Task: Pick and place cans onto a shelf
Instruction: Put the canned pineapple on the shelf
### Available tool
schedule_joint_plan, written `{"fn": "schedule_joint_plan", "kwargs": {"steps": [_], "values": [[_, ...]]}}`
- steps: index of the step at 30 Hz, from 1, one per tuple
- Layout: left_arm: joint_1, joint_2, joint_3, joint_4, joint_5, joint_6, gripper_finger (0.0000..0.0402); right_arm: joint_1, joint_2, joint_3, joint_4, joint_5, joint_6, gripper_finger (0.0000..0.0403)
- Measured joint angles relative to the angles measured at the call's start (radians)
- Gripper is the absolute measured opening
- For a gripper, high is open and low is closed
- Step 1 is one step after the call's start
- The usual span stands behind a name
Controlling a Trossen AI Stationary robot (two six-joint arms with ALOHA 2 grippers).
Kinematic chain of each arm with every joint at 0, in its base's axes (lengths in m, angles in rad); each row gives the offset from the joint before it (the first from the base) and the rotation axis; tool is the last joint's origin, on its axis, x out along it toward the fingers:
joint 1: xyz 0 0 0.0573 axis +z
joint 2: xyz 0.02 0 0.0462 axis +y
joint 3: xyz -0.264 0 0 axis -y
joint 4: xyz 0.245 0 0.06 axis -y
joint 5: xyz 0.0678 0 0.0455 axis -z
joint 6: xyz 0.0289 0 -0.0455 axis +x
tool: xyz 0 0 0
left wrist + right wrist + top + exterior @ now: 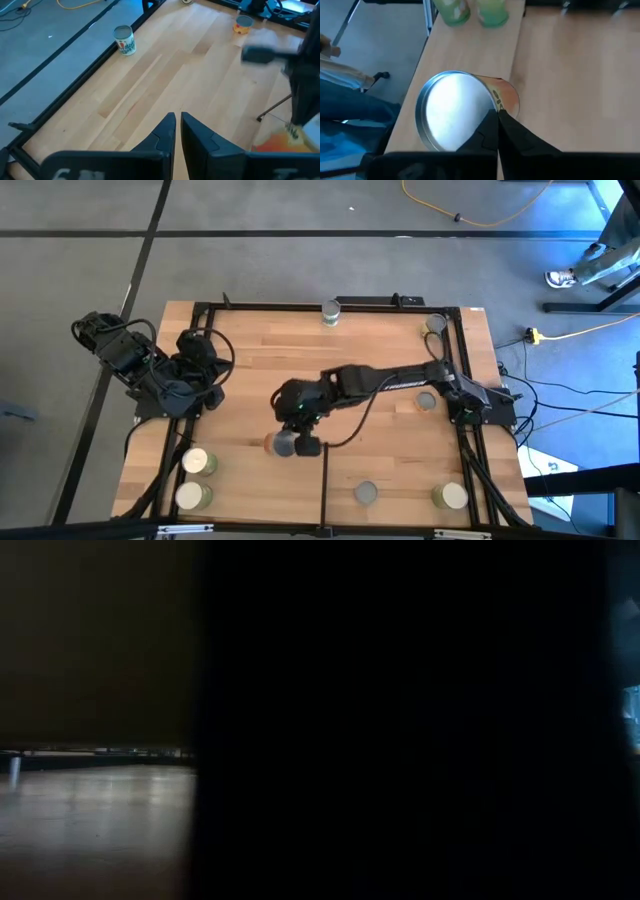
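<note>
Nearest the right wrist camera: reddish can (455,110) held up off the tabletop (260,350). Right tool (297,442) gripping its rim, fingers seemingly together. Left tool (177,131) narrow, empty, waiting at the left.

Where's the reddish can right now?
In the high view the reddish can is held up off the table, just left of the black divider strip, its rim in the right gripper.

Both arms are dark, nearly black, built of chunky rounded joint housings and slim links, with thin black cables looping alongside. Each tool ends in two matte black, angular fingers (165,131) that taper to wedge-shaped tips
</note>
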Motion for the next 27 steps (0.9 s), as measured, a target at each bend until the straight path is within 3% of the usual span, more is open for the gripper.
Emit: {"fn": "schedule_joint_plan", "kwargs": {"steps": [4, 17, 27], "values": [[0.000, 0.000, 0.000, 0.000, 0.000, 0.003, 0.0022, 0.009, 0.050, -0.001, 0.026, -0.064, 0.034, 0.0000], [0.000, 0.000, 0.000, 0.000, 0.000, 0.036, 0.0022, 0.015, 0.149, -0.001, 0.007, -0.129, 0.109, 0.0000], [0.000, 0.000, 0.000, 0.000, 0.000, 0.038, 0.0022, 0.015, 0.149, -0.001, 0.011, -0.114, 0.132, 0.0020]]}}
